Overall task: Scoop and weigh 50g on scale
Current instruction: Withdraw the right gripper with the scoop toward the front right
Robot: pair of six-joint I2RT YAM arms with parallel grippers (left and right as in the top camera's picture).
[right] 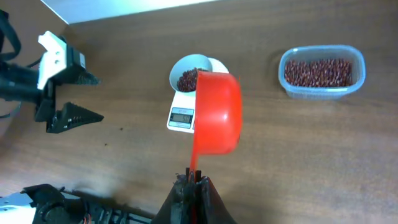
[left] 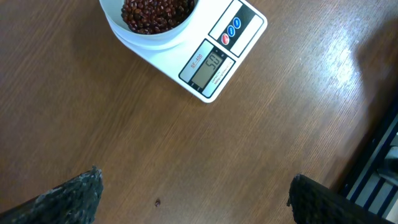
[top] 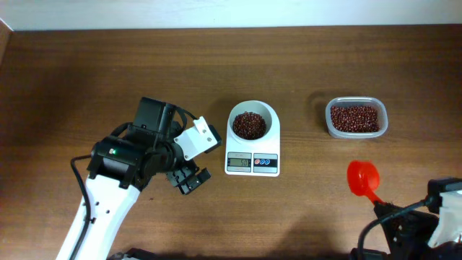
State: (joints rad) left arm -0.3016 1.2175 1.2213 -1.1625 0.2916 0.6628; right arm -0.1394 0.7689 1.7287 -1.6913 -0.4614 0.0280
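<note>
The right gripper (right: 193, 184) holds the red scoop (right: 217, 112) near the front edge, and red beans (top: 250, 125) already lie in the bowl (top: 266, 107) on the scale (top: 253, 163)

The right jaws are closed tight on the scoop handle, and from above the scoop looks empty. The scale stands mid-table and its display reads about 50. If the weight is short, the arm should probably take only few beans from the clear tub (top: 355, 118), well apart to the right, and tip them slowly over the bowl. The left gripper (left: 196, 180) hangs wide open and empty just left of the scale, off the path from tub to bowl
</note>
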